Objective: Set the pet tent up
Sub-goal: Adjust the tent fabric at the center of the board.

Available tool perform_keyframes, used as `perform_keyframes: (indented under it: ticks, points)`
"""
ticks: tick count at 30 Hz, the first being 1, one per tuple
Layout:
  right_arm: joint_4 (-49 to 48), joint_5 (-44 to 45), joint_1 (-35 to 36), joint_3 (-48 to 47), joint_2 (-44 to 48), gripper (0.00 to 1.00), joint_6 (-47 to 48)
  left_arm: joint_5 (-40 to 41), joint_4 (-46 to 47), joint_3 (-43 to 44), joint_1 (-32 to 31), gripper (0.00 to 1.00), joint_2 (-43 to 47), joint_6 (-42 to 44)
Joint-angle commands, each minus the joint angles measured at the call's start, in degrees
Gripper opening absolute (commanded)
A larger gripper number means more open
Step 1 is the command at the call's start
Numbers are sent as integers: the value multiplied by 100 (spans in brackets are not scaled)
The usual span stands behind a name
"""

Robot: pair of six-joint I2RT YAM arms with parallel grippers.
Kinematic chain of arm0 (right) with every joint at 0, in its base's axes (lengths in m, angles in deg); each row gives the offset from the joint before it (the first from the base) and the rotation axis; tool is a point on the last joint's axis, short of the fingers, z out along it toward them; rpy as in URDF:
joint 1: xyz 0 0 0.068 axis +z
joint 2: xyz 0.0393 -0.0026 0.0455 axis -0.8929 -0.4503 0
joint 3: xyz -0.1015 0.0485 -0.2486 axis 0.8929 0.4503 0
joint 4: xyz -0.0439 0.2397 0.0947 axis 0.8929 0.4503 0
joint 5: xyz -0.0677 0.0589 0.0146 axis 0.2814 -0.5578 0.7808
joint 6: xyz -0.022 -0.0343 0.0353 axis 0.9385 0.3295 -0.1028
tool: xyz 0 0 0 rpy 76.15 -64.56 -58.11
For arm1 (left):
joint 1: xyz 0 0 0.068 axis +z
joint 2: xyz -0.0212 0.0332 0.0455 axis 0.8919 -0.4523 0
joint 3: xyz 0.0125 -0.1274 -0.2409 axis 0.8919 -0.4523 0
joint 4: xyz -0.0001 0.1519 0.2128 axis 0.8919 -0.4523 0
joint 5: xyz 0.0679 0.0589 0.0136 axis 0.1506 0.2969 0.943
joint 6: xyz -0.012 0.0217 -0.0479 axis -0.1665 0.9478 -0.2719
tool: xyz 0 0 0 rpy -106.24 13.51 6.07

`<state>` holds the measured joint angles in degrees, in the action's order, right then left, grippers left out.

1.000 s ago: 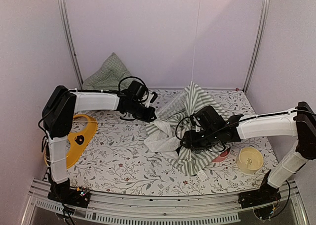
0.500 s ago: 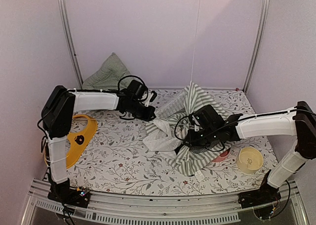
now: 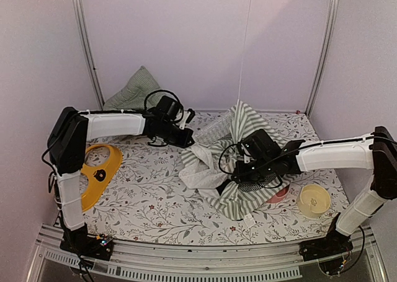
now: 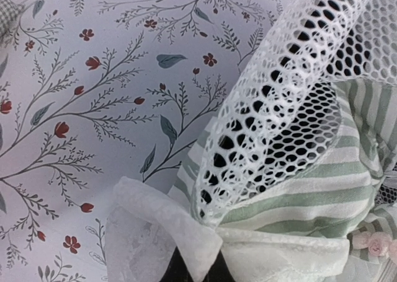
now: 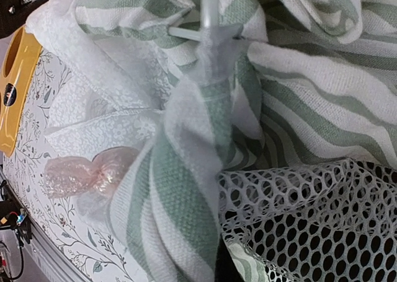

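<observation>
Presently at the opening-out step: pet tent (image 3: 248, 124) lying crumpled right of centre on the bench (image 3: 149, 195), left gripper (image 3: 186, 137) jaws clamped tight on its white mesh edge, right gripper (image 3: 237, 169) jaws closed on a striped fold; next, likely pulling apart and upward.

The right jaws, wide apart a second ago, now pinch shut on a striped fold of the pet tent (image 3: 248, 126). The left jaws, clamped on the tent's white edge, sit a little higher than before. The white edge is drawn up with them, and the tent's near corner lies about where it was on the bench (image 3: 149, 201).
</observation>
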<state>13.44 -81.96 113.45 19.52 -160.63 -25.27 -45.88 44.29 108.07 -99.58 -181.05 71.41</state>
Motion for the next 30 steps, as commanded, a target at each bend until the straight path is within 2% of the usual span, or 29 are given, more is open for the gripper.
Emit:
perform_keyframes:
  ticks: [1, 20, 30]
  points:
    - [228, 245, 107, -276, 155, 0, 79, 116, -6, -44, 135, 0, 408, 68]
    - [1655, 802, 570, -577, 824, 0, -55, 380, 83, -524, 357, 0, 1250, 11]
    - [2212, 1008, 647, -575, 1133, 0, -20, 809, 120, -868, 497, 0, 1666, -205]
